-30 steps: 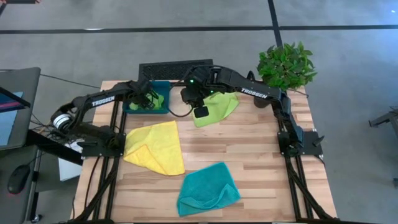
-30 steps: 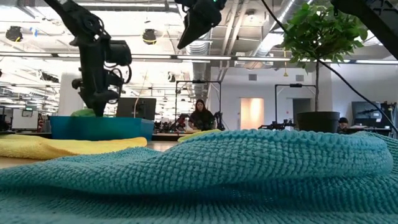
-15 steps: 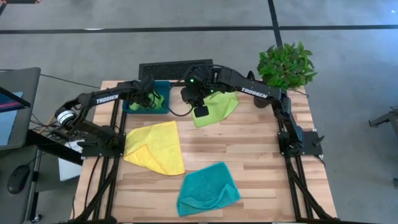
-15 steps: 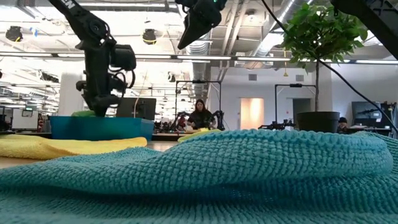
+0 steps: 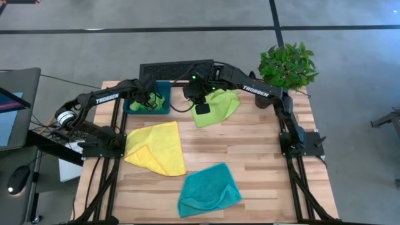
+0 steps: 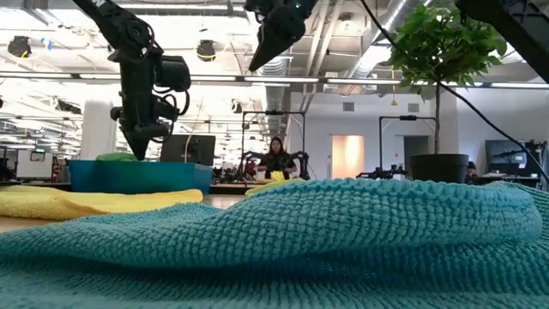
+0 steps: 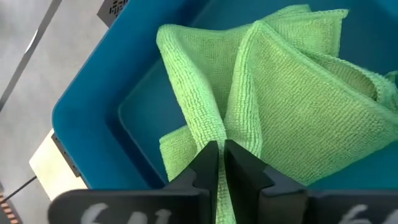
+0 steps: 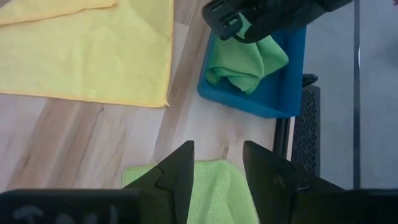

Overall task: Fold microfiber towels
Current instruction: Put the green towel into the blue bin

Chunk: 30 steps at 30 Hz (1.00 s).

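Item 1. Left gripper (image 7: pixel 217 163): upper left of the high view, raised just above the tray (image 7: pixel 81 106). Fingers drawn almost together, the ridge of the folded lime-green towel (image 7: pixel 280 93) running between the tips, seemingly pinched.

Item 2. Folded lime-green towel: bunched inside the tray, a raised crease running toward the fingertips.

Item 3. Right gripper (image 8: pixel 217 163): upper centre of the high view, held in the air above the second lime-green towel (image 5: pixel 220 107). Fingers parted, empty.

Item 4. Second lime-green towel: lying loosely spread on the table (image 5: pixel 262 156), right of the tray.

Item 5. Yellow towel (image 5: pixel 156 147): centre left of the high view, one corner turned over.

Item 6. Teal towel (image 5: pixel 209 190): lower centre, rumpled.

Item 7. Potted plant (image 5: pixel 287 65): upper right, off the work area.

Handling note, judged: the tray deposit looks complete except for the release. Best practice is to open the left gripper and lift it straight up so the crease is not dragged out, then bring both grippers to adjacent corners of the next towel, pinching only the top layer at the hem.
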{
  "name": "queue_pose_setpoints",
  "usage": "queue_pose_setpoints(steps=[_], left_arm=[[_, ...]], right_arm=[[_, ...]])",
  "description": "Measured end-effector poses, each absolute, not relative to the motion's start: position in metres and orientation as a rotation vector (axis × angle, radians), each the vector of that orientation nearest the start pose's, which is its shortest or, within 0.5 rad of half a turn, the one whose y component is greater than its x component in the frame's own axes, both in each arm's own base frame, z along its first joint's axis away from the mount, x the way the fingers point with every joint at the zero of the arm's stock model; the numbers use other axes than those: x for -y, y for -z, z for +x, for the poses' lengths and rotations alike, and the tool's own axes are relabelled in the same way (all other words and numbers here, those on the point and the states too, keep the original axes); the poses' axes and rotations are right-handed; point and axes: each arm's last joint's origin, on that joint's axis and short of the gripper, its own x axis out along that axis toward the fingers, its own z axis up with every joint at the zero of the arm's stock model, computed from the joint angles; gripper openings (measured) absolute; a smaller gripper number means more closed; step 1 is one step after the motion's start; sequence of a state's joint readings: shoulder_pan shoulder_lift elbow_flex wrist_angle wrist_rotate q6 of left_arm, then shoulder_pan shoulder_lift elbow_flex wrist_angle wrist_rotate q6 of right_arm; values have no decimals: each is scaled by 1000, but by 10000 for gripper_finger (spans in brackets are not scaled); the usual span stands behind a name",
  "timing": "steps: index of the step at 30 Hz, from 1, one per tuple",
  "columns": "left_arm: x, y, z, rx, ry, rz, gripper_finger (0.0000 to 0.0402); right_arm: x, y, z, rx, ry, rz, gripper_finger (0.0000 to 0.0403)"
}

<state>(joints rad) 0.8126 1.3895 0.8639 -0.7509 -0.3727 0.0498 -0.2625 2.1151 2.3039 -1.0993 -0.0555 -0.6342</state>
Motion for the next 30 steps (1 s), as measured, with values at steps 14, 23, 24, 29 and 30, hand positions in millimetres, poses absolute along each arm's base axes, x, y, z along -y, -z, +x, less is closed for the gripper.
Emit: queue_pose_setpoints(steps=[14, 23, 24, 29, 30], left_arm=[[-182, -201, 159, -1368, -920, -211, 56], [-179, -200, 156, -1416, -894, -214, 144], [-179, -200, 156, -1419, -898, -209, 152], [-179, -200, 156, -1423, -908, -201, 178], [-179, -200, 156, -1423, -908, -201, 180]], right_arm=[[115, -358, 430, -924, -97, -443, 161], [115, -358, 430, -924, -98, -444, 161], [115, -358, 430, -924, -97, -444, 161], [115, -358, 430, -924, -97, -444, 161], [115, -358, 430, -924, -97, -444, 161]])
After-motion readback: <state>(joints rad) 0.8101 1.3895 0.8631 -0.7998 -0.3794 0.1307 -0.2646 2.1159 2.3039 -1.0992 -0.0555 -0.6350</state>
